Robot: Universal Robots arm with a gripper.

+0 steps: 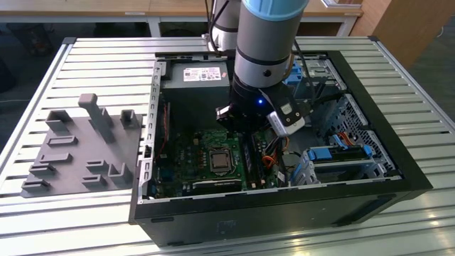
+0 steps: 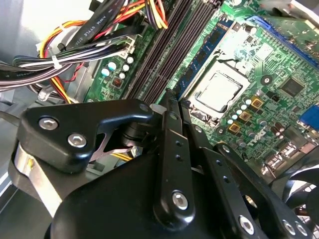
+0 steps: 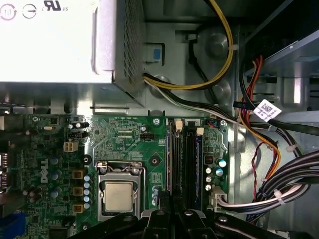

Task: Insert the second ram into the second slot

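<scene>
Second ram (image 2: 202, 57), second wrist view: thin blue board with small dark chips, standing on edge in the slot bank (image 2: 164, 50), on the side nearest the CPU socket (image 2: 219, 92). Judged to be in its slot. Full seating can't be confirmed.
Gripper (image 2: 170, 99), second wrist view: tips sit at the near end of the blue board, in line with it. The fingers (image 2: 172, 149) are drawn together with no gap seen, and nothing shows clamped between them. Judged reason: joined tips make a narrow pusher for the board's top edge.
Cable bundle (image 2: 75, 55), second wrist view: tied off and lying beside the slots, apart from the tips, so the approach is unobstructed.
Second ram (image 3: 170, 164), first wrist view: bluish edge along the slot closest to the CPU socket (image 3: 118, 195), with the Gripper (image 3: 162, 209) lined up on that row. Another bluish strip (image 3: 198, 154) runs at the bank's far side and is possibly another stick. Cannot tell.
Power supply (image 3: 50, 40), first wrist view: well apart from the slots.
Computer case (image 1: 284, 200), exterior view: lies open side up on the slatted table (image 1: 106, 58), so the slots face upward.
Gripper (image 1: 245, 132), exterior view: the arm points straight down into the case over the slots. Judged to suit a vertical press.
Fixture tray (image 1: 78, 154), exterior view: grey, on the exterior view's left of the case, well apart from the arm.
</scene>
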